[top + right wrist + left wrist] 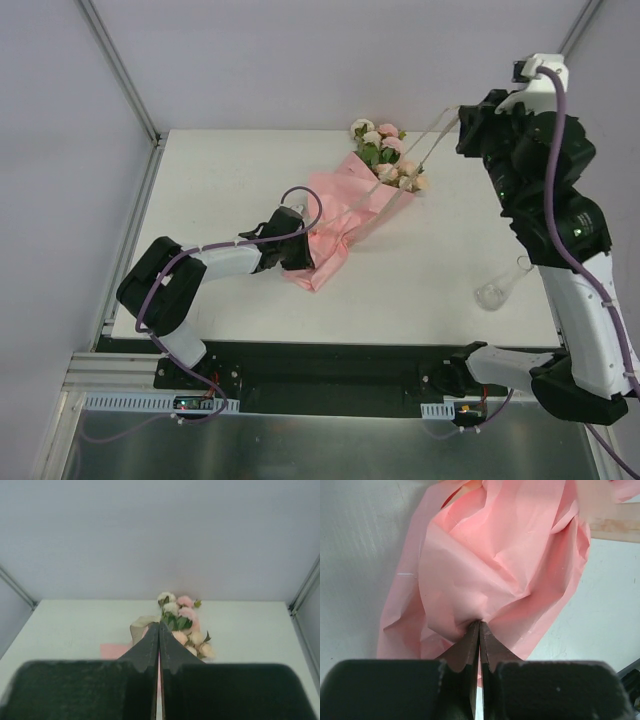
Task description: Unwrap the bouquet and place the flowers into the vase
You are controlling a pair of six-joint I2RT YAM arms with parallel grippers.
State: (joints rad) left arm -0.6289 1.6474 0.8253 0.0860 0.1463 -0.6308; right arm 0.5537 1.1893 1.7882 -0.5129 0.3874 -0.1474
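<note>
Your left claw (480, 626) is clenched on the paper (490, 570), right claw (159, 626) clenched on the taut ribbon (430, 148) beyond the bouquet (375, 185), so pull steadily away from it, paper pinned.

L gripper (479, 623) low, clamped; R gripper (159, 624) raised, clamped.

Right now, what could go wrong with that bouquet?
The ribbon runs taut from the bouquet up to the right gripper; it might drag the flowers along rather than untie. The left gripper pinches only a paper fold, which could tear. The vase sits near the right arm, easily knocked.
</note>
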